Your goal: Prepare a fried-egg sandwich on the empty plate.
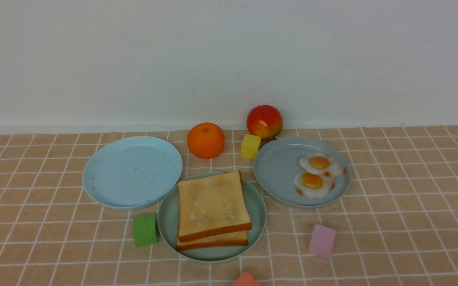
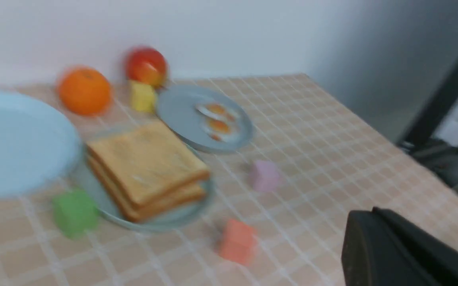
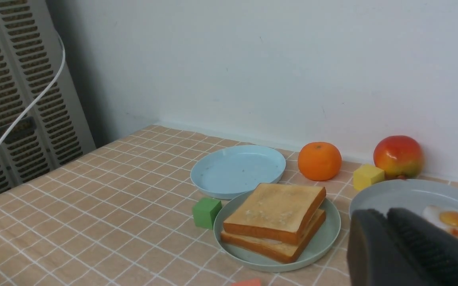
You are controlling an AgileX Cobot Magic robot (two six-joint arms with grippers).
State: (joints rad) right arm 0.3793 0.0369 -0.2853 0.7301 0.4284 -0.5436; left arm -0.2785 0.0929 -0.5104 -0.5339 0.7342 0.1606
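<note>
Our left gripper (image 2: 376, 242) shows only as a dark blur at the corner of its wrist view; its jaws are closed on nothing. Our right gripper (image 3: 388, 238) stands close in front of its own camera, empty, the two black fingers (image 3: 424, 242) lying near together – whether they quite meet we cannot tell.

From there we come to the green plate (image 1: 257, 214), which carries two toast slices (image 1: 211, 206) stacked one on the other, the upper one turned a little askew. No egg shows between them, though the gap is poorly seen. Touching the green plate's left rim sits a green block (image 1: 145, 230). Behind it to the left lies the pale blue plate (image 1: 132, 171), bare. Behind it to the right the grey plate (image 1: 278, 167) holds two fried eggs (image 1: 317, 174), overlapping. Straight behind the green plate stand an orange (image 1: 205, 140), a yellow block (image 1: 251, 146) and a red apple (image 1: 264, 121). A pink block (image 1: 322, 240) rests to its right – an orange-red block (image 1: 246, 280) in front.
</note>
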